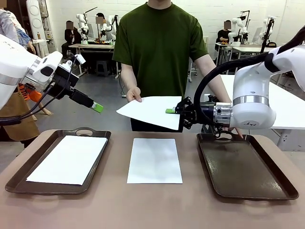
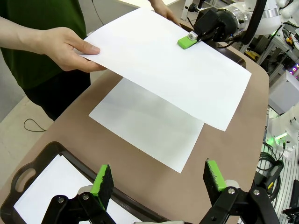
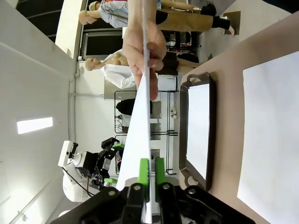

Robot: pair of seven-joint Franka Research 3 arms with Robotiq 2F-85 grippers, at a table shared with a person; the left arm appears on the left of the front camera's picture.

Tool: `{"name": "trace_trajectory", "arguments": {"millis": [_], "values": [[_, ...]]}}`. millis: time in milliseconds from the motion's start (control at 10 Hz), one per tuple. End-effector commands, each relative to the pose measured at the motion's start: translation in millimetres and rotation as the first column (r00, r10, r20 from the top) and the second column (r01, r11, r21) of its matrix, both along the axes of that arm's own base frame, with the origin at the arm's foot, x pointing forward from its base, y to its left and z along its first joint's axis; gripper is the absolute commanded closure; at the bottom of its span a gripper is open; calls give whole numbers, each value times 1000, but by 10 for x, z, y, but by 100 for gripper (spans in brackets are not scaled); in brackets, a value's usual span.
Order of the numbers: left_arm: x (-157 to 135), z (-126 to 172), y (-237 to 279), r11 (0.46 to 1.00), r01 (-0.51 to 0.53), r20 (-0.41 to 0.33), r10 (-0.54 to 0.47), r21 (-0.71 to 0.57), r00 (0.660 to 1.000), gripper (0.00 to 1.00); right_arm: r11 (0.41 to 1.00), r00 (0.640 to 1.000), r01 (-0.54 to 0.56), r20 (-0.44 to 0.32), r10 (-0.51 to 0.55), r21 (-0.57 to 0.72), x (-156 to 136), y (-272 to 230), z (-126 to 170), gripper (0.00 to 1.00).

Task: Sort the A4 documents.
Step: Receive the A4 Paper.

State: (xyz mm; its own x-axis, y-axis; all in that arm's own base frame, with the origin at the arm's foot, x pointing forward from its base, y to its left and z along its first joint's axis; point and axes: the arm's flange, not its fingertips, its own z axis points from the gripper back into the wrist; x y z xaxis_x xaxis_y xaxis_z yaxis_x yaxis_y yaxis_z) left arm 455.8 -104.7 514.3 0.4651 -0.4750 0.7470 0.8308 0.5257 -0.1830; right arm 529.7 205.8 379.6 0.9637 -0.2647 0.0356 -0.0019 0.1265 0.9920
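Observation:
A person's hand (image 1: 134,94) holds one A4 document (image 1: 152,110) in the air over the table's far side. My right gripper (image 1: 171,111) is shut on that sheet's right edge, its green pads pinching the paper (image 3: 140,126). The left wrist view shows the same sheet (image 2: 173,65), the hand (image 2: 65,46) and the right gripper (image 2: 188,41). A second sheet (image 1: 155,160) lies flat mid-table. A third sheet (image 1: 69,159) rests in the left tray (image 1: 86,131). My left gripper (image 1: 97,107) hangs open above the left tray, empty (image 2: 159,177).
A dark brown tray (image 1: 243,167) at the right holds nothing and lies under my right arm. The person stands at the far edge, close to both grippers. Bare tabletop runs along the front edge (image 1: 152,210).

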Motion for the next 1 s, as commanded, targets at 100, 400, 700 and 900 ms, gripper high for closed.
{"name": "trace_trajectory", "arguments": {"millis": [100, 400, 700, 900], "values": [[-4, 2, 5, 1000, 1, 2, -1, -1, 1000, 0, 999, 1000, 3, -7, -3, 32, -2, -22, -15, 100], [-4, 2, 5, 1000, 1, 2, -1, -1, 1000, 0, 997, 993, -71, 96, 70, 8, -98, -31, 130, 100], [-4, 2, 5, 1000, 1, 2, -1, -1, 1000, 0, 1000, 1000, -5, 4, 5, 10, 1, -10, 22, 100], [-4, 2, 5, 1000, 1, 2, -1, -1, 1000, 0, 1000, 1000, -5, 4, 5, 10, 1, -10, 22, 100]]}}
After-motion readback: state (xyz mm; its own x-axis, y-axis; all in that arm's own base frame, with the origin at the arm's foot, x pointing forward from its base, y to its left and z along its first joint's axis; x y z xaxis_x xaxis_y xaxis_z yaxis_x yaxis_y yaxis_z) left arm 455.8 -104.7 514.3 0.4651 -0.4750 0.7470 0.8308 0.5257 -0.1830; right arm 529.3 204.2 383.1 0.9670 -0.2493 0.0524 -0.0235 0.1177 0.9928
